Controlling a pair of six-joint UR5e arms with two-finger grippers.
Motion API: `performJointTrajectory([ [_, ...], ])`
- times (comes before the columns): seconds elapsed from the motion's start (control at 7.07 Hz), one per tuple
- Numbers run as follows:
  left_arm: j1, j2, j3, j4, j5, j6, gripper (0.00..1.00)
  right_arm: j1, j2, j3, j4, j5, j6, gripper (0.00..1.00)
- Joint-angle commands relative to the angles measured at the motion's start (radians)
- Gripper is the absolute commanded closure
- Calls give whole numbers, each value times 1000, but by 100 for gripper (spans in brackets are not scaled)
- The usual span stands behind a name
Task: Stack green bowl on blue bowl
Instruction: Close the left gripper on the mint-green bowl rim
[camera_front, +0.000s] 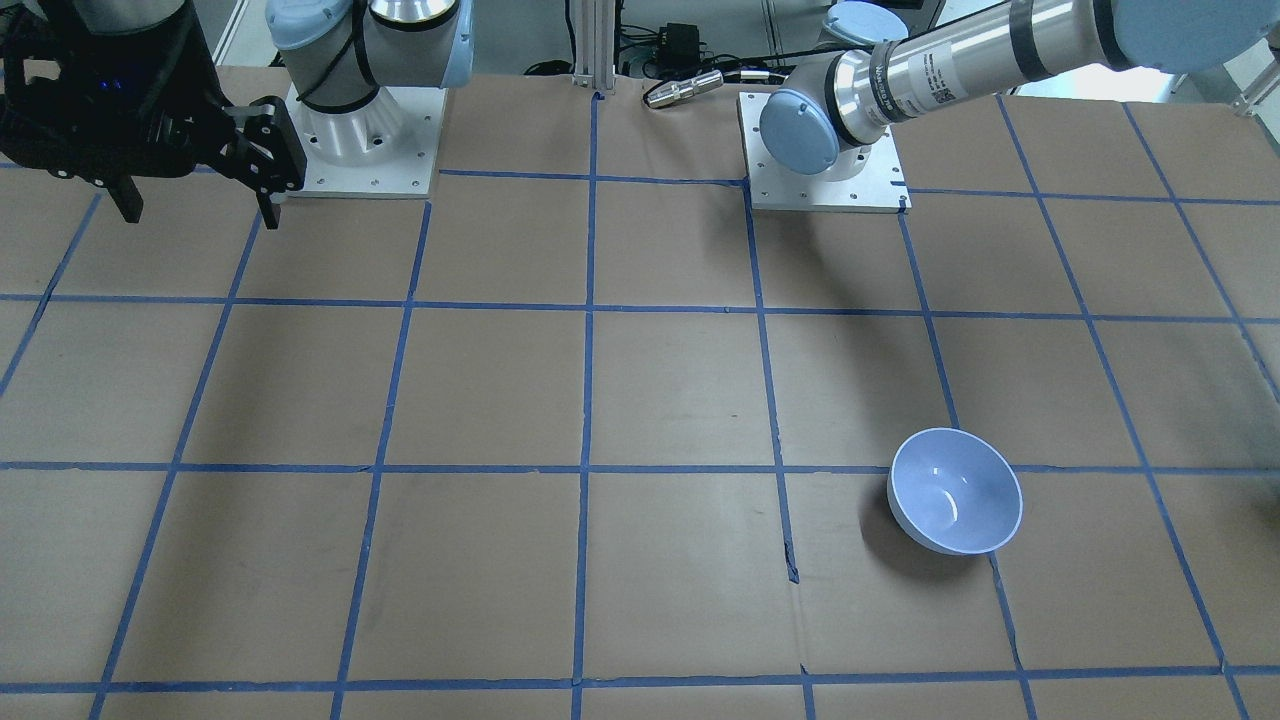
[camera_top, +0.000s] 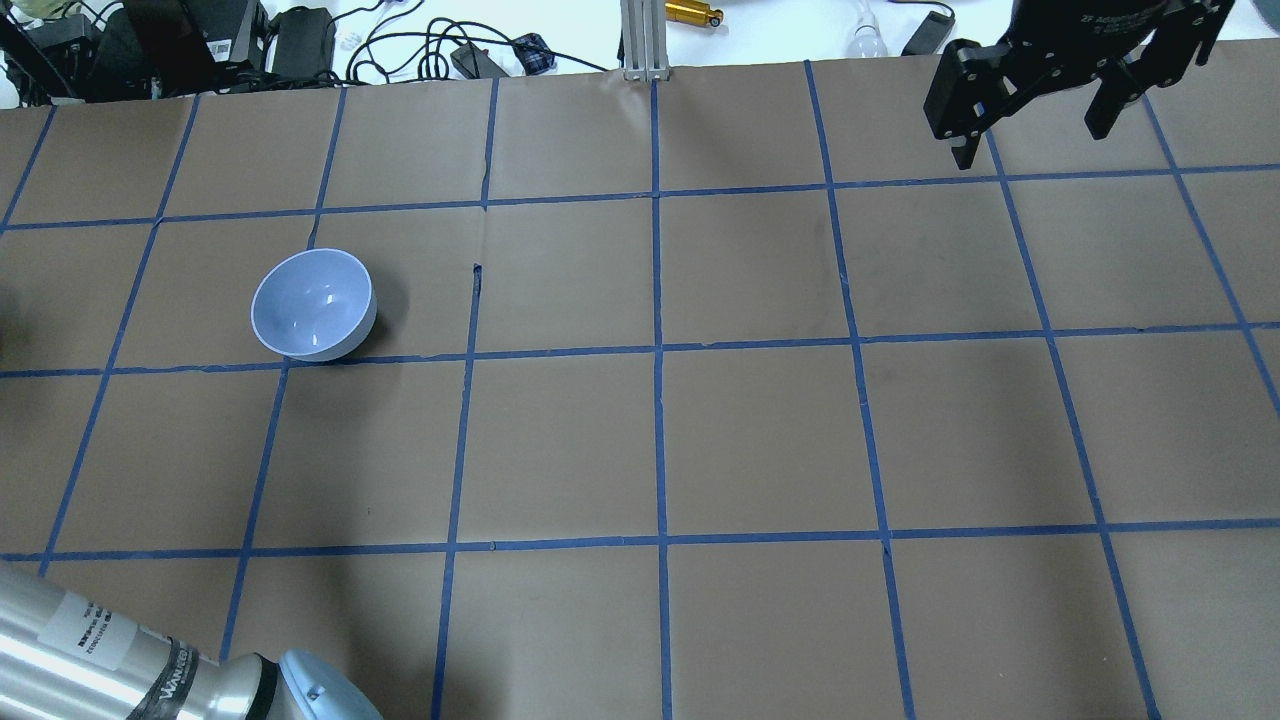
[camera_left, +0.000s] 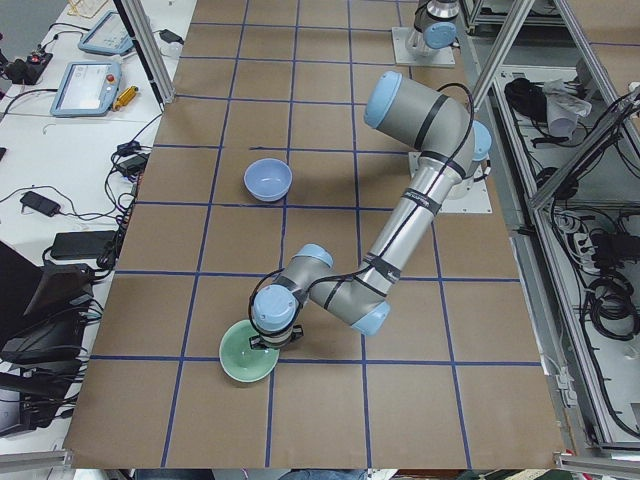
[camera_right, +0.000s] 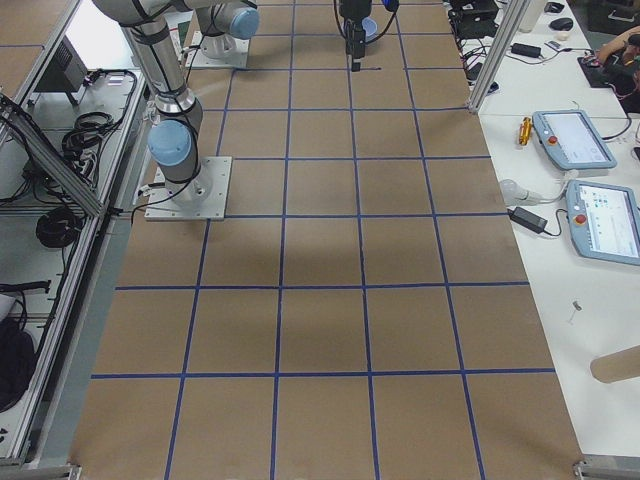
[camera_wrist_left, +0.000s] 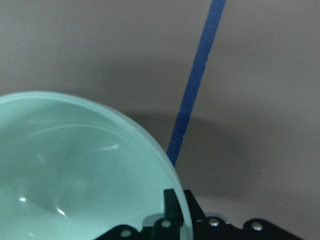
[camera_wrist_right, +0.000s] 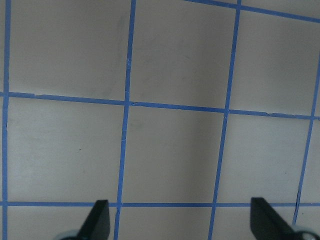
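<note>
- At the left end of the table (camera_left: 400, 420), your left gripper (camera_left: 265, 343) meets the green bowl (camera_left: 247, 362) at its rim; grip unclear.
- The blue bowl (camera_left: 268, 180) sits well apart, farther along; the right gripper (camera_top: 1032, 138) is spread wide, probably too distant.

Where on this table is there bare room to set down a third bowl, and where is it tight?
Bare: the wide middle of the table, between the blue bowl and the open right gripper; also the squares between the blue bowl and the green bowl. Tight: only at the green bowl's rim, where the left gripper sits.
</note>
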Motion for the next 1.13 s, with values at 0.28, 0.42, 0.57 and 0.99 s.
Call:
performJointTrajectory([
  [0.28, -3, 9, 0, 10, 0, 2, 100, 0, 0, 0, 0, 0, 0, 0],
  [0.42, -27, 32, -1, 17, 0, 15, 100, 0, 0, 0, 0, 0, 0, 0],
  [0.57, -53, 67, -2, 17, 1, 17, 100, 0, 0, 0, 0, 0, 0, 0],
  [0.99, -164, 185, -23, -50, 1, 17, 100, 0, 0, 0, 0, 0, 0, 0],
])
